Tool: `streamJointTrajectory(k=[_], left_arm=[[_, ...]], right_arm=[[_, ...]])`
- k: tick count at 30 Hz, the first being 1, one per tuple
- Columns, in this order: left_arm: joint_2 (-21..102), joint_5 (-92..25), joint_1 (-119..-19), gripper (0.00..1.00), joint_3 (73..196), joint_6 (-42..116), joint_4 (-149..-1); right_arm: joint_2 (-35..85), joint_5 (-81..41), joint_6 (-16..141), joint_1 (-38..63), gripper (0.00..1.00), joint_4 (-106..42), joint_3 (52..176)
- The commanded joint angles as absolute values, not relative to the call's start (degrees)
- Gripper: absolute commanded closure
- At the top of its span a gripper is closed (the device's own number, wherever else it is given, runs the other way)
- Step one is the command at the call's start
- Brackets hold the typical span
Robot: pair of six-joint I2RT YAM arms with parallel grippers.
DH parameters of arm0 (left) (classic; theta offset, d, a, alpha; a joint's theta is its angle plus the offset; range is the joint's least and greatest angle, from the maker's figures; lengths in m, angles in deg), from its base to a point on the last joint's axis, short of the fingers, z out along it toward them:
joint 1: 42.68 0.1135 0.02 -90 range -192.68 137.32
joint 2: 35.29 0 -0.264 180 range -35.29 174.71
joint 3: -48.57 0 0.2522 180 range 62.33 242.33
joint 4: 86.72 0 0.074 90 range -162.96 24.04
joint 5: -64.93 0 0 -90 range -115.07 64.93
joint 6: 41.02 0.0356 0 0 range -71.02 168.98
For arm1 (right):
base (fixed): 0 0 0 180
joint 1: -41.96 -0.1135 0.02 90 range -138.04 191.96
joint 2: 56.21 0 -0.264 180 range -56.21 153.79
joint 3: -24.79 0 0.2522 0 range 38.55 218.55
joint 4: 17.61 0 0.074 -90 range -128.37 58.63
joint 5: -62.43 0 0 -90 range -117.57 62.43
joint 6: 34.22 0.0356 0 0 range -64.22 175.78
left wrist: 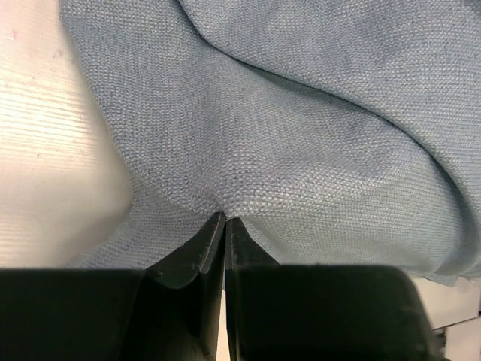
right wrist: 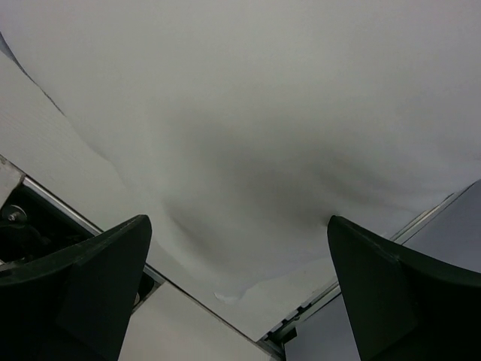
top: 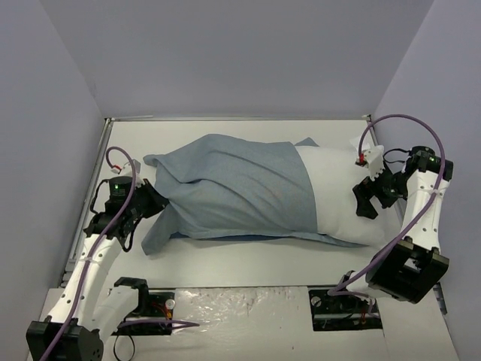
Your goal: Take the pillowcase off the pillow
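The pillowcase (top: 233, 192) is a grey-blue cloth sack covering the left two thirds of the pillow (top: 334, 195), whose white right end sticks out bare. My left gripper (top: 155, 201) is at the pillowcase's left end, shut on a pinch of its cloth; in the left wrist view the fingers (left wrist: 210, 244) meet with the weave (left wrist: 301, 135) bunched at their tips. My right gripper (top: 367, 198) is open at the pillow's right end. In the right wrist view the white pillow (right wrist: 248, 113) fills the frame between the wide-apart fingers (right wrist: 105, 263).
The white table (top: 248, 263) has a metal rim and purple-grey walls on three sides. A white tag (top: 372, 150) lies by the pillow's far right corner. Cables loop over both arms. Arm bases stand at the near edge.
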State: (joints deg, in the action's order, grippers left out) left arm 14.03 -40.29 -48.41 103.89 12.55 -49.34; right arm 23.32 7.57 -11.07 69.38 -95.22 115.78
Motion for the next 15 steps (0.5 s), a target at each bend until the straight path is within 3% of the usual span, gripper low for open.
streamJointTrajectory(k=[1,9,15], left_arm=[[14.2,-43.8,-47.2,0.98,104.9,9.5,-51.7],[13.7,-43.4,-45.8,0.98,106.6,9.7,-50.2],[14.2,-45.2,-44.4,0.98,107.7,8.8,-51.3]], right_arm=[[21.1,2.0,-15.6,69.4,0.00,-99.3,111.9],[24.5,0.6,-19.3,68.8,0.00,-97.5,105.2],[23.4,-6.7,-7.1,62.9,0.06,-76.7,99.2]])
